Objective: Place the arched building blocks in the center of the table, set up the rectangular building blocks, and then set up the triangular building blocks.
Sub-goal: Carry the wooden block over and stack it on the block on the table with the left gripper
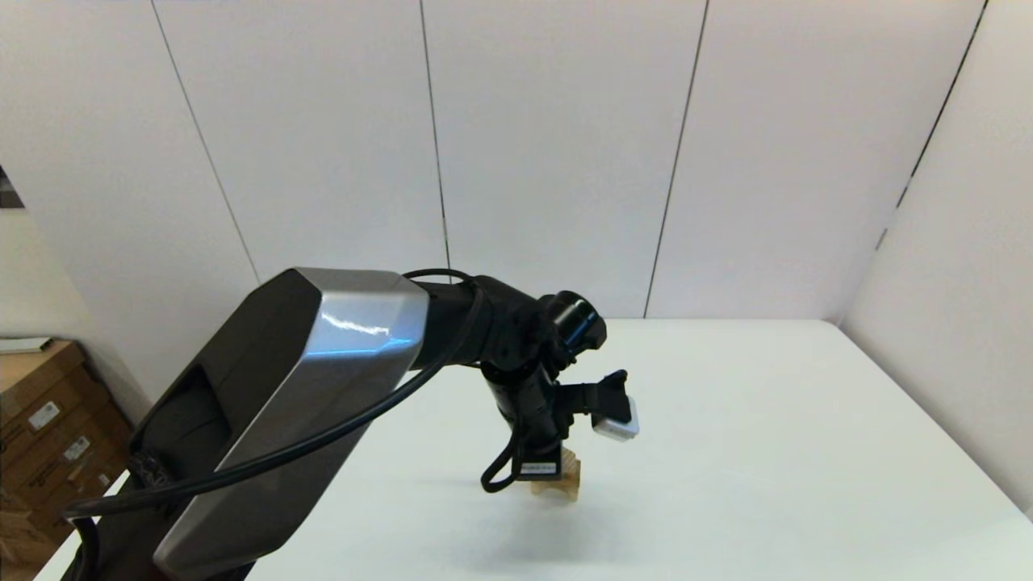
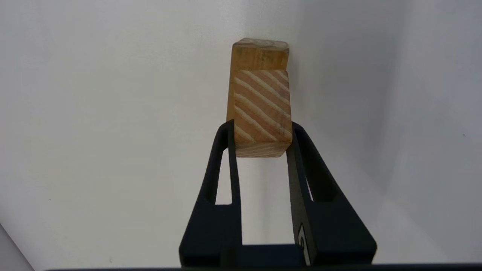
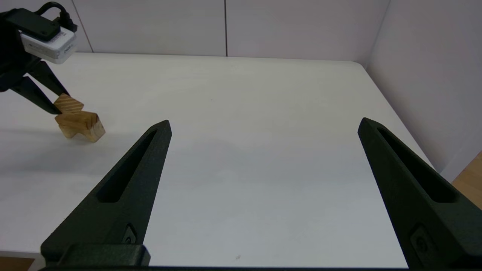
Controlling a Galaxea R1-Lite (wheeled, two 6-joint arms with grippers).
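The left gripper (image 2: 261, 130) is seen pressed onto a light-wood block, its two black fingers (image 2: 226, 150) pinching the near end from either side. What is held is taken to be the rectangular building blocks (image 2: 262, 109): a striped end-grain face is turned toward the wrist and the long axis runs straight out from the fingertips, away from the arm. Directly beneath and just beyond it a second wooden piece is seen, the arched building blocks (image 3: 80, 126), resting on the table (image 3: 241, 150); in the right wrist view the held bar (image 3: 68, 104) is laid across it at an angle, and contact looks likely, though a thin gap cannot be ruled out. The notch of the lower piece is only hinted at by a dark recess between two short feet. From the head view little more than a sliver of wood (image 1: 565, 476) is shown below the left gripper (image 1: 557, 476), the wrist hiding the rest.

The coming move is judged to turn on squaring the bar's long axis with the block under it before release. Open tabletop lies on all sides of the left gripper, with the edges well apart from it.

The right gripper (image 3: 263, 128) is held spread wide and idle, well apart from the blocks, so the left arm is much the nearer. The triangular building blocks are not seen in any view.
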